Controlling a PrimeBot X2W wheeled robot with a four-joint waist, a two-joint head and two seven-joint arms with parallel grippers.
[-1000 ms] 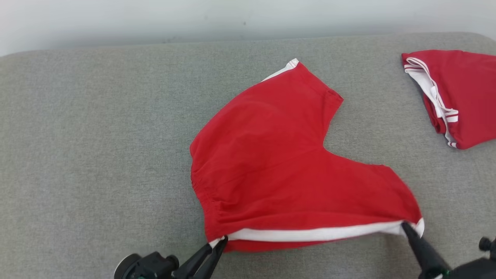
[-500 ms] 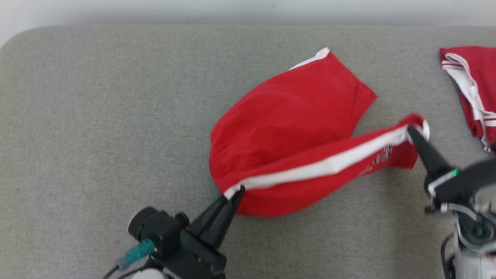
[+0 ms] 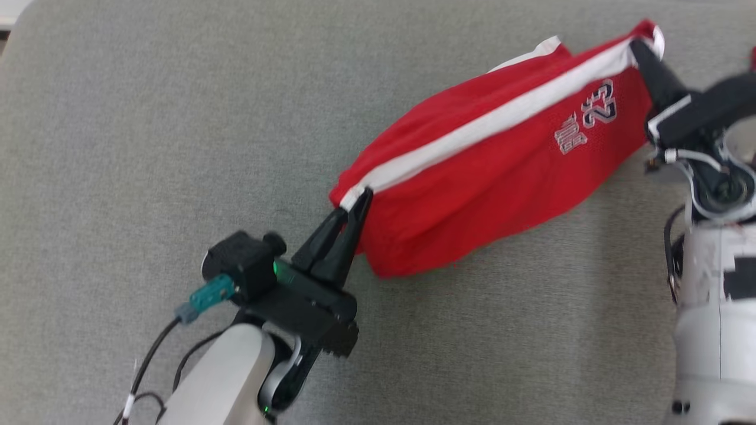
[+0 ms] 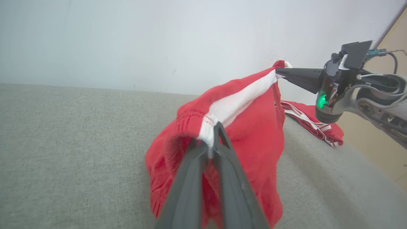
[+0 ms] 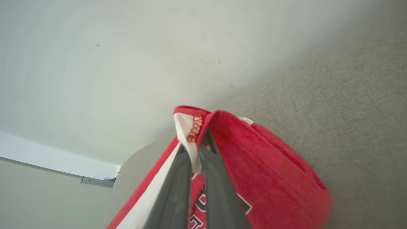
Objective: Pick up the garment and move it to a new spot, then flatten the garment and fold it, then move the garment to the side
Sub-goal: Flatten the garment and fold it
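Note:
The garment [image 3: 484, 177] is a pair of red shorts with a white side stripe and white lettering, hanging stretched between both grippers above the grey surface. My left gripper [image 3: 360, 198] is shut on the waistband end of the stripe, seen close up in the left wrist view, garment [image 4: 251, 127] draped over the fingers [image 4: 190, 187]. My right gripper [image 3: 638, 46] is shut on the hem end at the upper right, garment [image 5: 273, 171] pinched at its corner. The right gripper [image 4: 279, 71] also shows in the left wrist view.
A grey padded surface [image 3: 147, 130] spreads under everything. A second red and white garment [image 4: 314, 125] lies on it beyond the held one, near the right arm [image 4: 359, 92]. A pale wall [image 4: 127, 41] stands behind the surface.
Both grippers have lifted the shorts off the surface and carried them up and away, the right end farther; the lettered side has turned into view. The head camera has shifted too.

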